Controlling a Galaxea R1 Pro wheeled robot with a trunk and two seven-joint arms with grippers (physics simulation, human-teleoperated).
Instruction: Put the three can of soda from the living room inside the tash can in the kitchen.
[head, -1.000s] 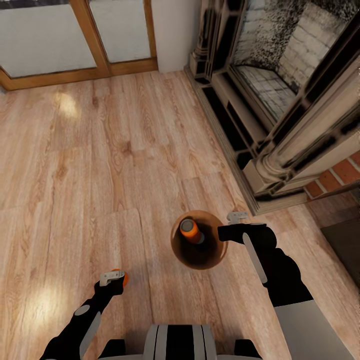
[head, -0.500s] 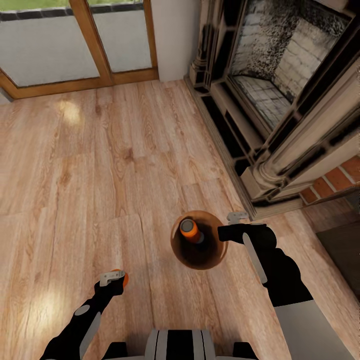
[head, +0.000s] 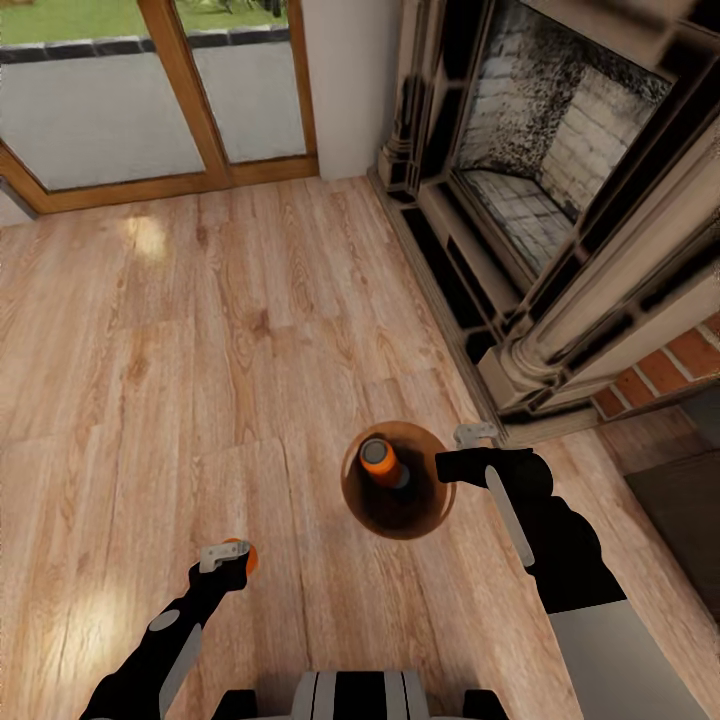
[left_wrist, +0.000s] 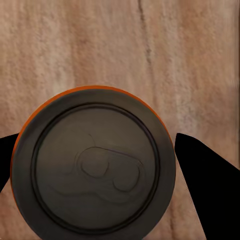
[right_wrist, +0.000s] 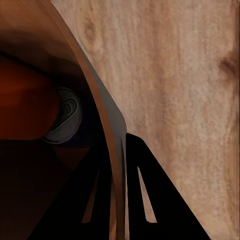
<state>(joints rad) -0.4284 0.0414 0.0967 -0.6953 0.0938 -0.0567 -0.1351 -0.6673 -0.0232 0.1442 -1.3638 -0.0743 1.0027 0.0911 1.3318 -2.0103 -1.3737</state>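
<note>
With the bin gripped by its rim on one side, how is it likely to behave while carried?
The trash can is pinched on one wall by the right gripper, so it may tilt. Its walls look rigid. The soda can leaning inside could roll about.

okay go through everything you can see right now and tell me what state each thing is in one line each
Trash can: upright, rim gripped by right gripper.
Soda can in the bin: leaning inside.
Second soda can: held upright in left gripper.
Glass doors: closed.
Fireplace: unlit.

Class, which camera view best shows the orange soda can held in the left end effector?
The left wrist view: the orange soda can shows its whole dark grey top. The head view shows an orange sliver at the left end effector.
</note>
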